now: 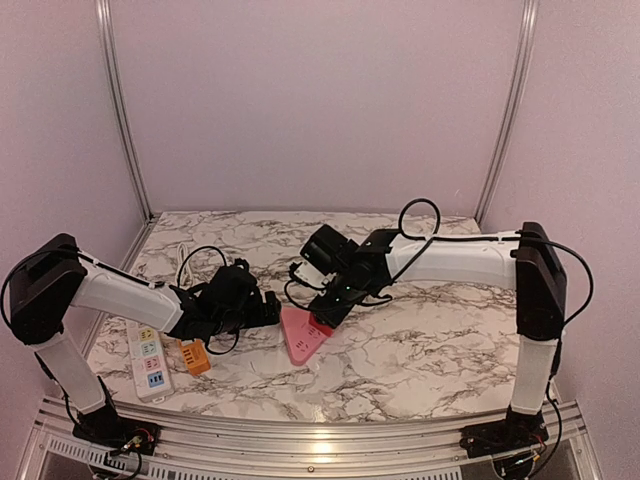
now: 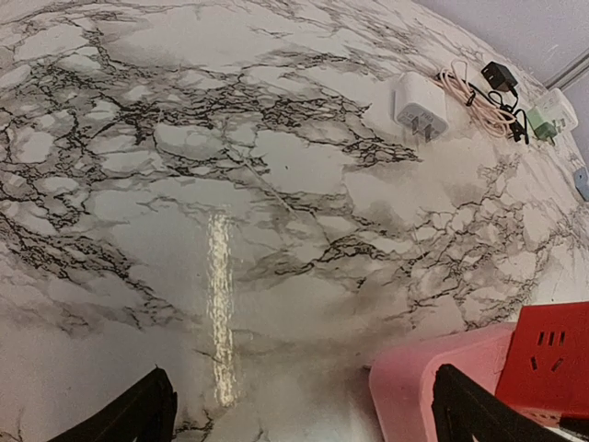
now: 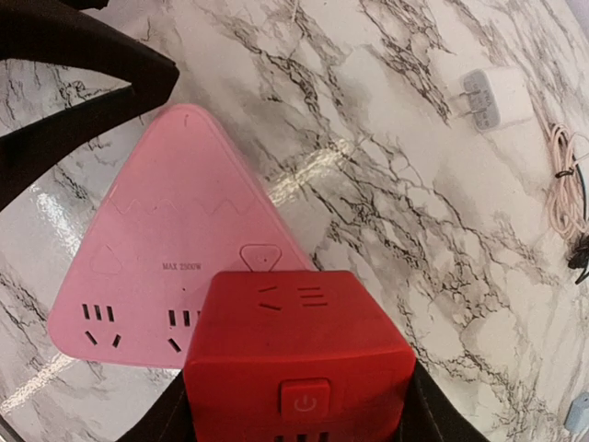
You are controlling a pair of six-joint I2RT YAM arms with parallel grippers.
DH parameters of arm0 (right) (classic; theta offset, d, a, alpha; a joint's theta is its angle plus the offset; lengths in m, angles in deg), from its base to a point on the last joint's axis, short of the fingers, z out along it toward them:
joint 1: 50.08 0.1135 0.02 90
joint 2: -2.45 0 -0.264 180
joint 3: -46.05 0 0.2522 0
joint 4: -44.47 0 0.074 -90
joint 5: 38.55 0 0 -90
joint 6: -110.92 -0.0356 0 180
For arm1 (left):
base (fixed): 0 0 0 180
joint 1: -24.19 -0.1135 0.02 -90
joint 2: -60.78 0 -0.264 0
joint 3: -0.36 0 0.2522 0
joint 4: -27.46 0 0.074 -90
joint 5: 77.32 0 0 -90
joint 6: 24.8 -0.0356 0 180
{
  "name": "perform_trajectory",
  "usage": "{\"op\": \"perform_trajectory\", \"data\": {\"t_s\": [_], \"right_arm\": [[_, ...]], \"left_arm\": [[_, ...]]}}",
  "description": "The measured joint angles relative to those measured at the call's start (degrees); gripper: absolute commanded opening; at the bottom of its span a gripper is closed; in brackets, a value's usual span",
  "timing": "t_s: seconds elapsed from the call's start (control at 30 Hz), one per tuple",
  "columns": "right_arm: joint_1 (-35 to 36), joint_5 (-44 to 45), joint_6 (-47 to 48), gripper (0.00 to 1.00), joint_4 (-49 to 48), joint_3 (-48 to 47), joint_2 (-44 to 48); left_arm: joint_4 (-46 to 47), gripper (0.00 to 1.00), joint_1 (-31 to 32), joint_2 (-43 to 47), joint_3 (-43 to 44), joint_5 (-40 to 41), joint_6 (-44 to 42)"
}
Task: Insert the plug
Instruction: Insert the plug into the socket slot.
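A pink triangular power strip [image 1: 297, 341] lies flat on the marble table; it also shows in the right wrist view [image 3: 175, 239] and the left wrist view [image 2: 423, 382]. My right gripper [image 3: 299, 410] is shut on a red cube plug [image 3: 294, 341] with a power button, holding it over the strip's right corner [image 1: 320, 323]. I cannot tell whether its pins are in a socket. My left gripper [image 2: 302, 391] is open and low, at the strip's left tip [image 1: 268, 308], its right finger [image 2: 474, 414] over the pink edge.
A white power strip [image 1: 147, 358] and an orange adapter [image 1: 194, 357] lie at the left front. A white charger [image 3: 497, 97] and coiled cables [image 2: 483, 97] lie further back. Metal frame rails run along the front edge and back corners.
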Motion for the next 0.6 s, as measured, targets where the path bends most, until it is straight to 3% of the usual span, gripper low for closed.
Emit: {"op": "perform_trajectory", "data": {"t_s": [0.1, 0.6], "right_arm": [[-0.1, 0.1, 0.0, 0.61, -0.2, 0.4, 0.2], [-1.1, 1.5, 0.9, 0.78, 5.6, 3.6, 0.5]], "left_arm": [[0.0, 0.99, 0.0, 0.0, 0.0, 0.0, 0.0], [0.0, 0.99, 0.0, 0.0, 0.0, 0.0, -0.1]]}}
